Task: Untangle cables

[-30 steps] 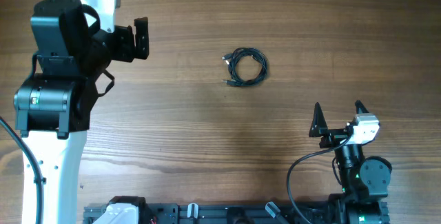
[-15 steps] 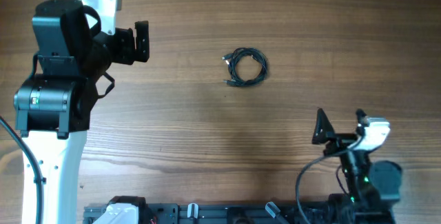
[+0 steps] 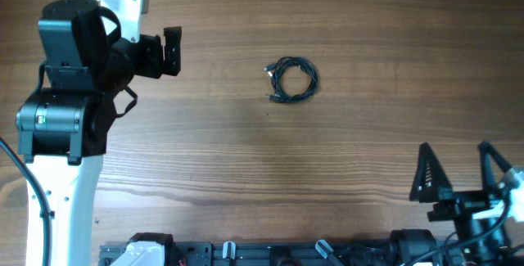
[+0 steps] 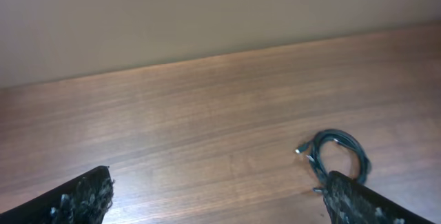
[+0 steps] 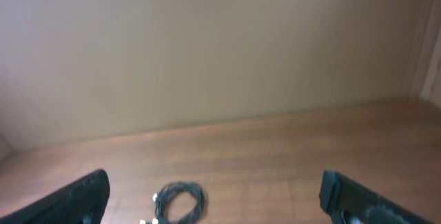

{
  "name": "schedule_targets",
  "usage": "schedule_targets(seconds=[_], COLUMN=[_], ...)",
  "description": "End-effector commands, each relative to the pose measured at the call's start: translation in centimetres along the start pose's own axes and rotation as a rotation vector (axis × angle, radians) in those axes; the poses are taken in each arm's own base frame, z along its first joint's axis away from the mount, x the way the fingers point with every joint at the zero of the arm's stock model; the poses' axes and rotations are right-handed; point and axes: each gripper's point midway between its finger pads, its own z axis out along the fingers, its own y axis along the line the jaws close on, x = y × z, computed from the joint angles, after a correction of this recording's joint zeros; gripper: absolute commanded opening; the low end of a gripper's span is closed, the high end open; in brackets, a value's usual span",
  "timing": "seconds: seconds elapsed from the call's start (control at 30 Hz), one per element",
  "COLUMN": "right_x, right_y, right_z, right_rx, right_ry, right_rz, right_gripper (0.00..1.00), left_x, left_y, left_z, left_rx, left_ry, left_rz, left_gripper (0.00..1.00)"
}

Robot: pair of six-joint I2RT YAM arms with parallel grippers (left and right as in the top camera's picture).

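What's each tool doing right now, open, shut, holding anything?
Left tool: open, holding nothing.
Right tool: open, holding nothing.
The cables lie coiled, apart from both.

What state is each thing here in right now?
Cables: coiled in one small bundle, lying on the table, untouched.
Left end effector: open, empty, well apart from the cables.
Right end effector: open, empty, well apart from the cables.
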Motion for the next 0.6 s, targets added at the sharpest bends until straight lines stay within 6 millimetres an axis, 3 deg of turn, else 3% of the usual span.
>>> schedule_targets(seconds=[0.0, 0.17, 0.33, 0.4, 0.47, 0.57], right_x=[-2.9, -5.0, -5.7, -5.2, -3.2, -0.9], right_y=[0.5, 0.9, 0.9, 0.6, 0.0, -0.6], right_z=[0.6, 2.8, 6.8, 9.0, 12.8, 15.5], right_rx=[0.013, 0.019, 0.024, 0.028, 0.036, 0.042], right_ry=[0.059, 0.216, 0.34, 0.407, 0.517, 0.611], right_rz=[-0.027, -0.119, -0.152, -0.164, -0.161, -0.148], right_gripper=[0.99, 1.0, 1.0, 1.0, 1.0, 1.0], left_x=[-0.5, -0.5, -0.5, -0.5, -0.5, -0.5], left_y=[-0.8, -1.1, -1.4, -1.4, -1.4, -1.4], left_z=[-0.6, -0.6, -0.6, -0.6, -0.7, -0.6], left_rx=[0.053, 0.068, 0.089, 0.089, 0.088, 0.089], left_ry=[-0.016, -0.014, -0.016, -0.016, -0.017, -0.016], left_rz=[0.011, 0.01, 0.011, 0.011, 0.011, 0.01], left_gripper=[1.0, 1.0, 1.0, 1.0, 1.0, 1.0])
